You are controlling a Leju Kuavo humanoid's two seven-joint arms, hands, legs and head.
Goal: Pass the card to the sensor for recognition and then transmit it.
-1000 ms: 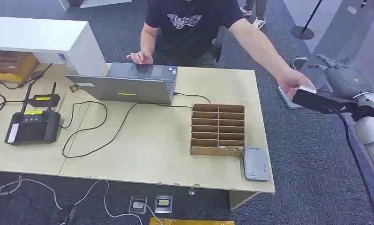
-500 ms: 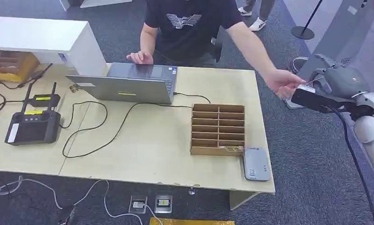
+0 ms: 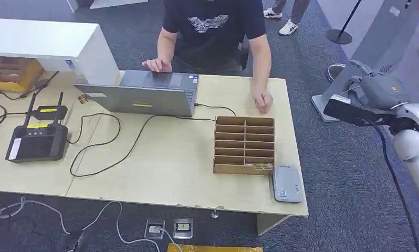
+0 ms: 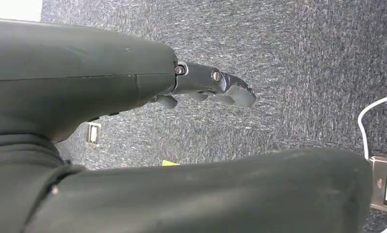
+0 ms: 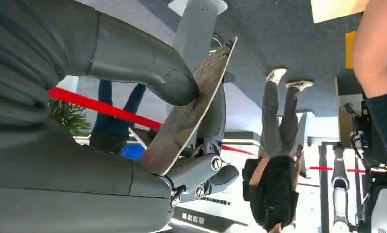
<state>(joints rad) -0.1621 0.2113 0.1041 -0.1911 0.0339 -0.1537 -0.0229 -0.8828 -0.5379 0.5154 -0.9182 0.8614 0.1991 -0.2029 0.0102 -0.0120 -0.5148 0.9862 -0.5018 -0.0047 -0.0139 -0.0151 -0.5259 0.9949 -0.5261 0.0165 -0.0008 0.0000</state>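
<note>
I have the card (image 5: 189, 114) pinched flat between my right hand's (image 5: 182, 126) thumb and fingers, off the table's (image 3: 197, 173) right side, ready for the sensor (image 3: 287, 183); my left hand (image 4: 206, 87) hangs empty, fingers loosely apart

Light wood table (image 3: 160, 157) fills the middle of the head view, sitting on dark carpet (image 3: 349, 173). On it: laptop (image 3: 139, 94) top centre, black controller (image 3: 37, 139) on the left, cardboard rack (image 3: 244, 144) right of centre. Grey reader (image 3: 287, 184) sits at the lower right corner, just beside the rack, and a black cable (image 3: 113, 144) loops across the middle.
</note>
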